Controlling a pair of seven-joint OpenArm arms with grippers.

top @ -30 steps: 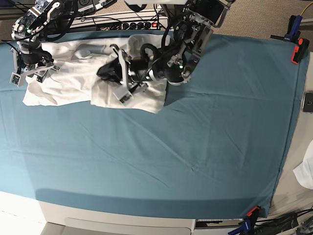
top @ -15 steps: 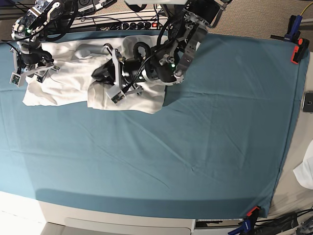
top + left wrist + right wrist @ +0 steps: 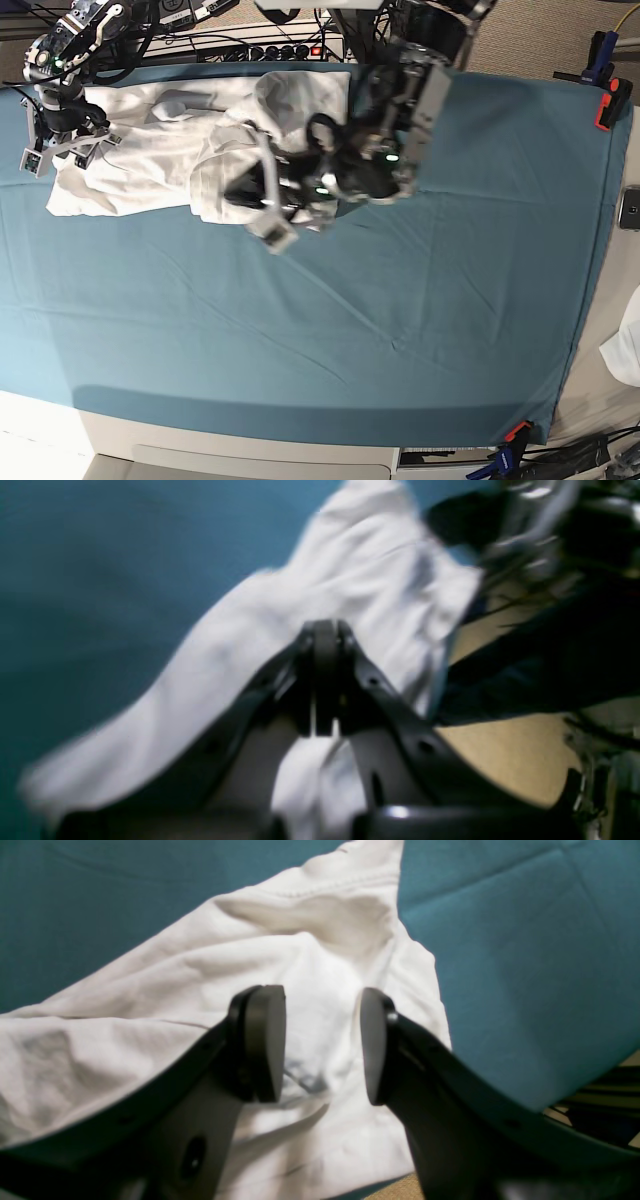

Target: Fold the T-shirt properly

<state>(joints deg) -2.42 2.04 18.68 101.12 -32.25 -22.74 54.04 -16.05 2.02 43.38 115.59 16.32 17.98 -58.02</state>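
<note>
While shut on nothing above the right part of the white T-shirt (image 3: pixel 350 580) on the teal table cloth (image 3: pixel 420 300), left gripper (image 3: pixel 324 630) swung nearer, moving empty; right gripper (image 3: pixel 322 1045) hung parted, holding nothing.

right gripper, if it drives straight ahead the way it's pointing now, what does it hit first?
Most likely the T-shirt: the right gripper stands open with the white cloth directly beyond its fingertips, teal table cloth off to the side. How far off the cloth lies is unclear.
</note>
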